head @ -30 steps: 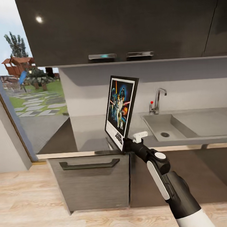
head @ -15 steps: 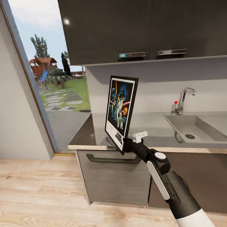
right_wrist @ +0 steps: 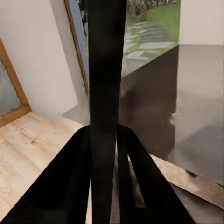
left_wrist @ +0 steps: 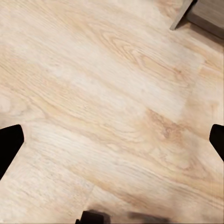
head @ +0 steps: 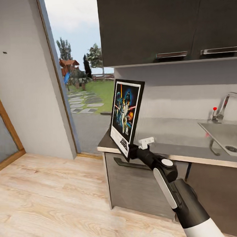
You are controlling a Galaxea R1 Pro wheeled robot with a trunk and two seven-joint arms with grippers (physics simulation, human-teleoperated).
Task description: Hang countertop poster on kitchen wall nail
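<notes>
Bright daylight through doorway [head: 84, 82]; glossy countertop [right_wrist: 186, 93] glare; renders slightly soft.

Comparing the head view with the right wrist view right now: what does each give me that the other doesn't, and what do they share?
Head view alone: the printed face of the black-framed Star Wars poster, the tiny dark wall nail on the light grey wall, the steel sink with chrome tap, and the dark upper cabinets.

Right wrist view alone: the poster edge-on, a black strip clamped between the right gripper fingers.

Both: the glossy grey-brown countertop, pale wood floor and garden doorway.
</notes>
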